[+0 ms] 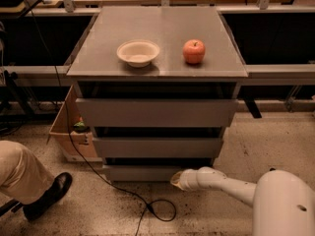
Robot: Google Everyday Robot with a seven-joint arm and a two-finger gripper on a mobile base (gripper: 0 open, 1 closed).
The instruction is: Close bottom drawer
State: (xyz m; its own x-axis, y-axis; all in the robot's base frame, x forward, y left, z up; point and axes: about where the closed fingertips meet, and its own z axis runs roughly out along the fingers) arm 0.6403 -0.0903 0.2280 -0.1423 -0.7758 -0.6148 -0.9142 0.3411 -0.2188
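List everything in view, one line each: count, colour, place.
cabinet: one, grey, centre
top drawer: one, grey, highest front
middle drawer: one, grey, below it
bottom drawer: one, grey, lowest, by the floor
bowl: one, white, on the cabinet top, left
apple: one, red, on the cabinet top, right of the bowl
cardboard box: one, brown, on the floor left of the cabinet
cable: one, black, across the floor in front
bystander's leg: one, tan trousers, black shoe, lower left
arm: one, white, lower right
claw: one, pale, at the bottom drawer's front
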